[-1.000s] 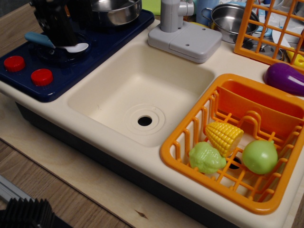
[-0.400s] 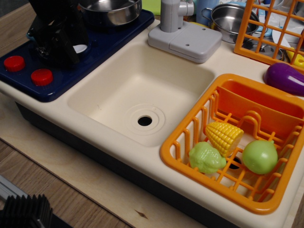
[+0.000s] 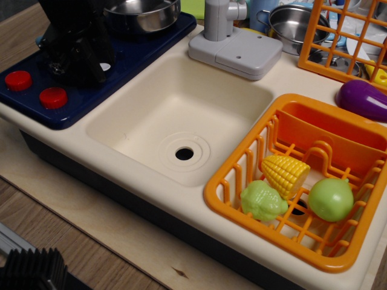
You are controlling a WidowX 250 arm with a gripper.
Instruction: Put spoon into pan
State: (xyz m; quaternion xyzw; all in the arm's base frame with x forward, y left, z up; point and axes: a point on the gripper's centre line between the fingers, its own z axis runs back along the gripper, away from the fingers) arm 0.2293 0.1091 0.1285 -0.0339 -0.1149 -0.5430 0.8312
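Note:
My black gripper (image 3: 75, 57) is down on the front burner of the dark blue stove (image 3: 130, 51) at the far left. It covers nearly all of the spoon; only a sliver of the whitish bowl (image 3: 104, 66) shows at its right side. The fingers are dark against the stove, so I cannot tell whether they are closed on the spoon. The shiny steel pan (image 3: 145, 13) sits on the back burner, just right of and behind the gripper. Its handle is out of view.
Two red knobs (image 3: 36, 89) sit at the stove's front. A cream sink (image 3: 181, 115) and grey faucet (image 3: 233, 42) are in the middle. An orange basket (image 3: 242, 175) holds corn and green toys. A purple eggplant (image 3: 363, 99), a small steel pot (image 3: 293, 24) and an orange rack (image 3: 344, 36) are at the back right.
A second ago the spoon's blue handle and white bowl showed beside the gripper. The gripper has since come down over the spoon and hides most of it.

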